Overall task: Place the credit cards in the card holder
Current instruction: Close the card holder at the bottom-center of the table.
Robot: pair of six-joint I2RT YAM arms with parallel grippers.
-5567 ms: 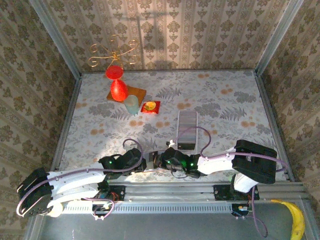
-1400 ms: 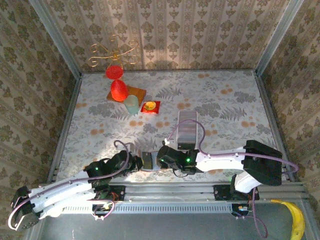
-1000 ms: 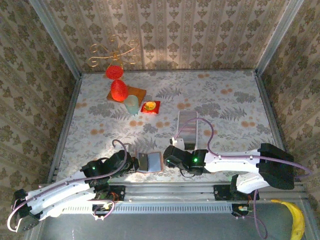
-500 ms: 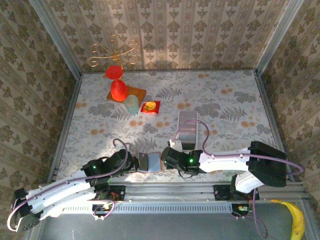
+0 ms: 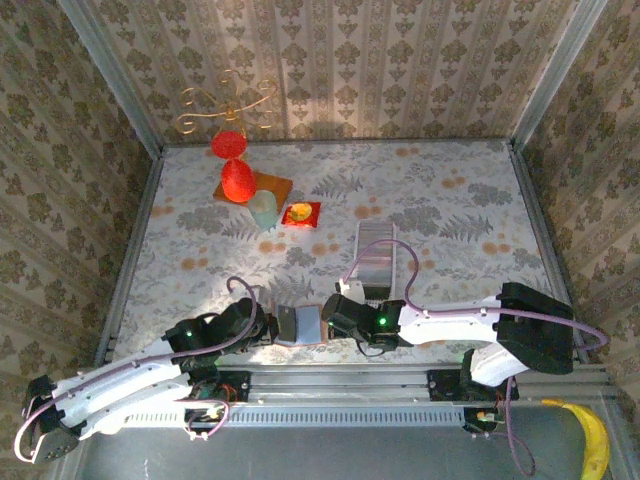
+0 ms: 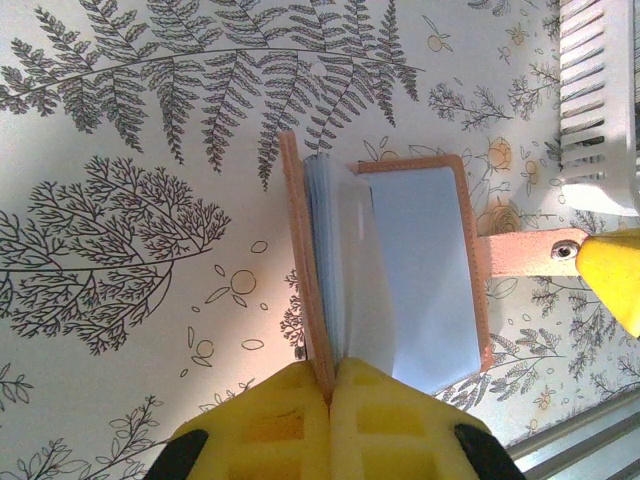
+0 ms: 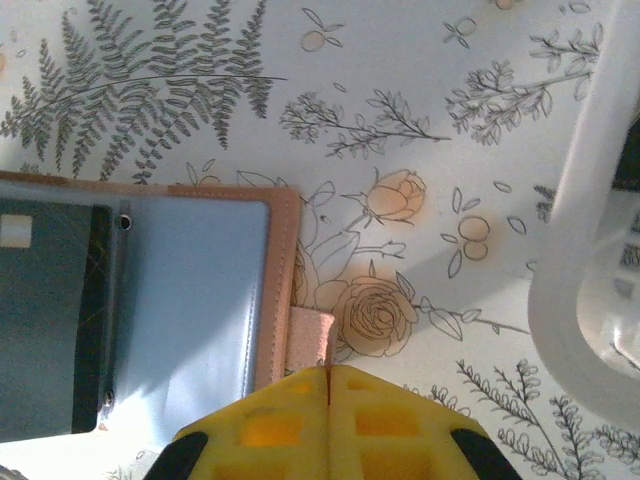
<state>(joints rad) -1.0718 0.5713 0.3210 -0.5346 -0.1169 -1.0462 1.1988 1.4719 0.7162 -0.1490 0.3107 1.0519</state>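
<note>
**A:** Since both arms are on the job, where does it all sit on the table (image 5: 450,200)?

**B:** Right at the near edge, just ahead of the metal rail (image 5: 340,382). The clear ribbed tray (image 5: 375,255) lies a little farther back. The card holder (image 5: 300,325) is open on the cloth between rail and tray, with a gripper at each end.

**A:** And the grips?

**B:** The left gripper (image 6: 330,378) is clenched on the left cover, which stands up on edge. The right gripper (image 7: 328,378) is pinched on the strap tab (image 7: 308,338), holding the other leaf flat. A pale blue inner panel (image 6: 420,265) shows in that flat leaf, and thin sleeves (image 6: 322,230) fan out at the spine.

**A:** How would you do this step well?

**B:** I read it as spreading the holder so a card can seat. The two pulls should be opposed and gentle, so the pocket mouth gapes without the leather lifting off the cloth. I cannot tell whether any card is fully home.

**A:** Room to move?

**B:** There is little toward the rail or the tray's near end. Open cloth lies to the left and beyond the tray, so any lift or swing is safer going that way.
</note>
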